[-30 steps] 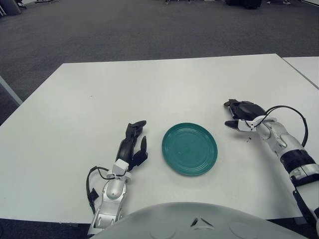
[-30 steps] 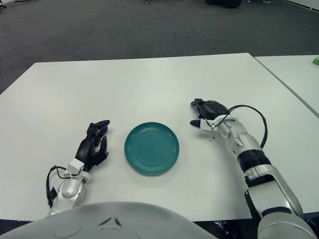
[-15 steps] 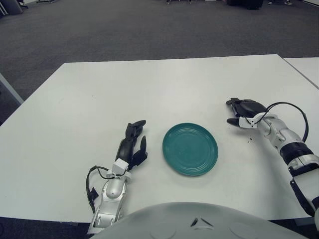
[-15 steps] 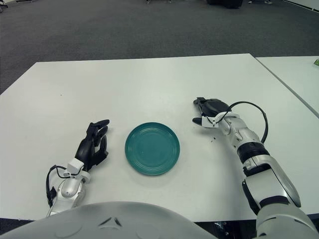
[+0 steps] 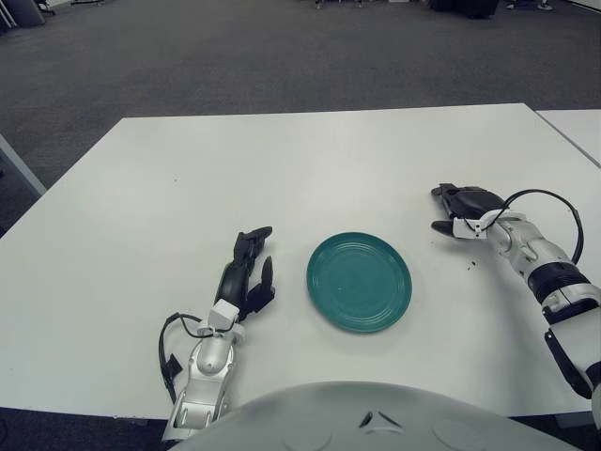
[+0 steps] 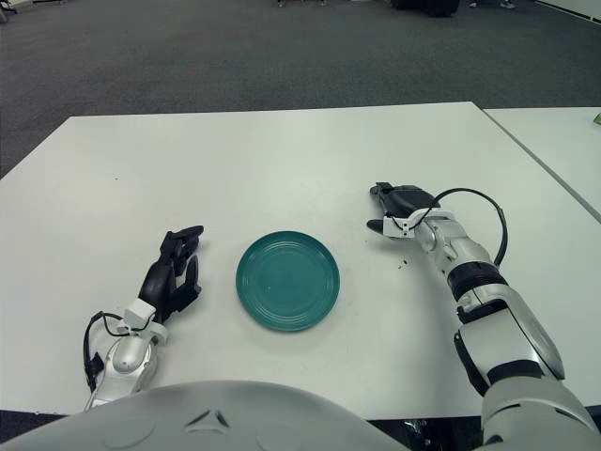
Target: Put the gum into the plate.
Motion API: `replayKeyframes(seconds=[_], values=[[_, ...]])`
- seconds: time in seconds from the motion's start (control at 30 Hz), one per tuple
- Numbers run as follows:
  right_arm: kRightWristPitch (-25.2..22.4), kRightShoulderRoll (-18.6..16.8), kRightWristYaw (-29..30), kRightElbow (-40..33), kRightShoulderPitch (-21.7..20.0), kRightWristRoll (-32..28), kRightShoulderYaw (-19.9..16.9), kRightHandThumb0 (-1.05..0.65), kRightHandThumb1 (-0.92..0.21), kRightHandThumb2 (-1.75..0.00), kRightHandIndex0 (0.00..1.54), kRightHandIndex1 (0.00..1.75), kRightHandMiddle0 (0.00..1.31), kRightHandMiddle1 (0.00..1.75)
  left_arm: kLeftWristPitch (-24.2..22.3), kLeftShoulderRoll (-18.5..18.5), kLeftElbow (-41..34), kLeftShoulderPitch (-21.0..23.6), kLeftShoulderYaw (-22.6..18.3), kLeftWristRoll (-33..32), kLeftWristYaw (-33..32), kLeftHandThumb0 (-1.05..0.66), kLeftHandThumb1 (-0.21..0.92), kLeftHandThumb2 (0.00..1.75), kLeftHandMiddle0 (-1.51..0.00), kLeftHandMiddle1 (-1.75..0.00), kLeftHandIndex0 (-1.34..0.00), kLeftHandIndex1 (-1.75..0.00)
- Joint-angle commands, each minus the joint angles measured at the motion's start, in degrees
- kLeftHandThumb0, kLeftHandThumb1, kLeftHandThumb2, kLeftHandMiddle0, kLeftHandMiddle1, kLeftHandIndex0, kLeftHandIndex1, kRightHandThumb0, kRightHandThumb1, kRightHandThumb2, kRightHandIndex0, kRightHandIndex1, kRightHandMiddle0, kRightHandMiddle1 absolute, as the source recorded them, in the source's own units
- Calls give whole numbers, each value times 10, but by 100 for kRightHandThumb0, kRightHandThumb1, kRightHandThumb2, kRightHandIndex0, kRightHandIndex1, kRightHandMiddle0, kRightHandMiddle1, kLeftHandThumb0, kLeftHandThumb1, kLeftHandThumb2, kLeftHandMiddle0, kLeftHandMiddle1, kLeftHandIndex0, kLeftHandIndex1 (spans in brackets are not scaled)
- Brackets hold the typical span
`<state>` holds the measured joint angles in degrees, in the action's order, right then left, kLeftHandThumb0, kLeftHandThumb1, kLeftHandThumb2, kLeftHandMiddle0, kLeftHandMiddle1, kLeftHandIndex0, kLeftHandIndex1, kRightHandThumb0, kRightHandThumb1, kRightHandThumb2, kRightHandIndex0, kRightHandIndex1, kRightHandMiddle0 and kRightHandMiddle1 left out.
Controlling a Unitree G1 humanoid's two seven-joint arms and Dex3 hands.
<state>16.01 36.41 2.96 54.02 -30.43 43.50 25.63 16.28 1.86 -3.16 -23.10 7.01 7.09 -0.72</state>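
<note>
A teal plate (image 5: 359, 281) lies flat near the middle of the white table (image 5: 282, 169) with nothing on it. No gum shows in either view. My right hand (image 5: 451, 207) is low over the table to the right of the plate, a short gap from its rim, palm turned down; whatever lies under it is hidden. My left hand (image 5: 250, 268) shows to the left of the plate, fingers relaxed and holding nothing.
A small dark speck (image 5: 470, 264) sits on the table just beside my right wrist. A second white table (image 5: 573, 127) stands at the far right. Grey carpet floor lies beyond the table's far edge.
My right hand has shifted a little to the right, away from the plate. The left hand and the plate have stayed where they were.
</note>
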Motion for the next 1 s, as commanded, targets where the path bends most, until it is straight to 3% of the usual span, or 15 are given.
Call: replayKeyframes(seconds=[0.0, 0.03, 0.07, 0.1, 0.13, 0.23, 0.53, 0.73, 0.97], values=[[-6, -19, 4, 28, 30, -15, 0, -82, -92, -58, 44, 22, 0, 81, 3, 7, 12, 3, -7, -4, 4, -83, 92, 85, -24, -36, 0, -91], [-3, -21, 13, 29, 33, -21, -5, -79, -92, -56, 50, 59, 6, 107, 5, 7, 13, 3, -7, -5, 4, -82, 92, 85, -24, -36, 0, -91], [8, -23, 30, 28, 40, -30, -12, -78, -92, -55, 51, 74, 8, 117, 9, 8, 14, 4, -8, -7, 5, -82, 92, 85, -25, -36, 0, -91], [15, -25, 42, 28, 44, -36, -17, -75, -92, -53, 56, 109, 15, 138, 12, 8, 16, 4, -9, -8, 6, -81, 92, 85, -25, -37, 0, -92], [30, -27, 64, 29, 49, -42, -22, -73, -92, -51, 58, 132, 19, 151, 15, 8, 17, 4, -10, -11, 8, -81, 92, 85, -26, -38, 0, -92], [52, -30, 97, 36, 53, -50, -26, -52, -71, -80, 66, 161, 33, 167, 19, 9, 19, 4, -11, -15, 11, -80, 92, 84, -27, -39, 0, -94], [124, -38, 265, 69, 58, -35, -21, -46, -43, -117, 100, 174, 53, 174, 26, 8, 24, 9, -24, -44, 26, -78, 92, 82, -29, -50, 0, -102], [158, -42, 346, 84, 54, -25, -13, -46, -38, -123, 116, 175, 56, 175, 28, 8, 25, 11, -29, -51, 29, -76, 92, 82, -26, -56, 0, -104], [186, -45, 419, 93, 51, -19, -5, -46, -38, -124, 121, 175, 57, 175, 38, 6, 32, 15, -34, -49, 28, -75, 92, 81, -27, -60, 0, -104]])
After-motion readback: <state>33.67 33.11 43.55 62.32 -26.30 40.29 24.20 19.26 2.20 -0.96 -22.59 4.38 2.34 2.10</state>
